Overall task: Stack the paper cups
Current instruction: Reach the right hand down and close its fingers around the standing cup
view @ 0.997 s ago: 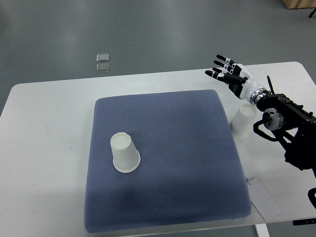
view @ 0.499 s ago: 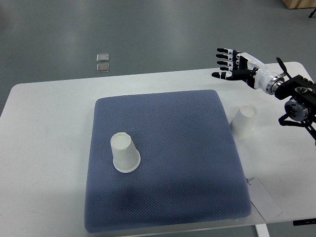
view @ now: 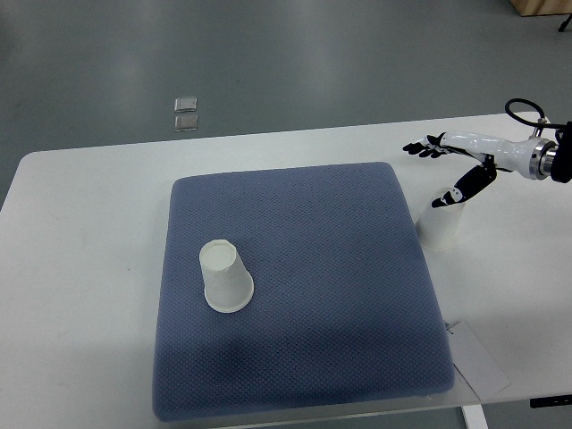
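Observation:
One white paper cup (view: 226, 278) stands upside down on the left part of the blue-grey mat (view: 304, 313). A second white paper cup (view: 440, 227) stands on the white table just off the mat's right edge. My right hand (view: 433, 174) reaches in from the right edge and hovers over this second cup. It is open, with its fingers (view: 420, 148) spread toward the left and its dark thumb (view: 458, 190) pointing down at the cup's top. It holds nothing. The left arm is out of view.
The mat covers the middle of the white table (view: 80, 268). A white slip of paper (view: 478, 362) lies near the table's front right corner. Two small clear squares (view: 186, 113) lie on the grey floor beyond the table.
My right arm has drawn back toward the right edge, so less of it shows. The hand has turned and come lower, with its thumb now over the right cup. Both cups stay put.

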`<state>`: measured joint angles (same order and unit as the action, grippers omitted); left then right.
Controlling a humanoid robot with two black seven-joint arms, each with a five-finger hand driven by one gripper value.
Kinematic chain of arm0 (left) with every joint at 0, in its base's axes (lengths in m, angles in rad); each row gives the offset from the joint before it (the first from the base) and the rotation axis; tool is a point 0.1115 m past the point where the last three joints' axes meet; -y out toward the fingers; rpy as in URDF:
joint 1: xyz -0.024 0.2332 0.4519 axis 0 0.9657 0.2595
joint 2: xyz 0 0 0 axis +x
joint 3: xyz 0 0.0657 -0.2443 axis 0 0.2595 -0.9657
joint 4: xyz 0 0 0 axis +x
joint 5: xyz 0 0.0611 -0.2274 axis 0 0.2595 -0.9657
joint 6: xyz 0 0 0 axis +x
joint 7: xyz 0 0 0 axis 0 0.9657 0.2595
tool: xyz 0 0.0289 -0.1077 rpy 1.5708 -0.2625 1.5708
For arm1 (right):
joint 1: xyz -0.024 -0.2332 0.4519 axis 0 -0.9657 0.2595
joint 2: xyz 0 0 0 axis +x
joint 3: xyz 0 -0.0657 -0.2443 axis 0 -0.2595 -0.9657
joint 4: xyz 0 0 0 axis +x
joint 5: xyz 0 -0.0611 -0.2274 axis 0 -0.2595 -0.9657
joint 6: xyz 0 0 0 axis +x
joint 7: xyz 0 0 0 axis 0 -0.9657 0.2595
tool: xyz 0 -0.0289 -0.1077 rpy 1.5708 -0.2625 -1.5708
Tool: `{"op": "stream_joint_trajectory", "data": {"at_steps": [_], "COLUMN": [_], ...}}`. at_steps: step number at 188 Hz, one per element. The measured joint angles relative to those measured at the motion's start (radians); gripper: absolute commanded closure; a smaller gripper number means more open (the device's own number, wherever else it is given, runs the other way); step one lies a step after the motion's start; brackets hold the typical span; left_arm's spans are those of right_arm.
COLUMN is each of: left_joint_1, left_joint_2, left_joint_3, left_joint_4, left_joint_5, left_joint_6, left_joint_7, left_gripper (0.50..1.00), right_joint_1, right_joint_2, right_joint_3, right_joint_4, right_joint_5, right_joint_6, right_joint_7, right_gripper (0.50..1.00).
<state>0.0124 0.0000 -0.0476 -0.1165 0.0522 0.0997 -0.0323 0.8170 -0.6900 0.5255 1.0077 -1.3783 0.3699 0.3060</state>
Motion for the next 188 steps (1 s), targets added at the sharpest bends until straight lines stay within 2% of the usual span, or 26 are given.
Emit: {"op": "stream_joint_trajectory", "data": {"at_steps": [52,127,165,188], "left_joint_1": [0.0,0.0,0.0,0.0], "left_joint_2": [0.0,0.0,0.0,0.0], "left_joint_3": [0.0,0.0,0.0,0.0], "left_joint_4": [0.0,0.0,0.0,0.0], "left_joint_5": [0.0,0.0,0.0,0.0], "left_joint_6": [0.0,0.0,0.0,0.0], "left_joint_7": [0.0,0.0,0.0,0.0], "left_gripper": [0.5,0.5,0.5,0.5], "right_joint_1": [0.0,0.017,0.019,0.019], "right_joint_2": [-0.013,0.007,0.026,0.031], "right_joint_3": [-0.038,-0.166,-0.171,-0.171], "right_joint_4": [0.008,-0.037,-0.074,-0.084], "right_joint_5": [-0.135,-0.199,-0.209,-0.214], "right_joint_6": [-0.014,-0.126,-0.142,-0.156], "right_joint_7": [0.017,0.018,0.018,0.018], "right_gripper": [0.587,0.609,0.64,0.683]}}
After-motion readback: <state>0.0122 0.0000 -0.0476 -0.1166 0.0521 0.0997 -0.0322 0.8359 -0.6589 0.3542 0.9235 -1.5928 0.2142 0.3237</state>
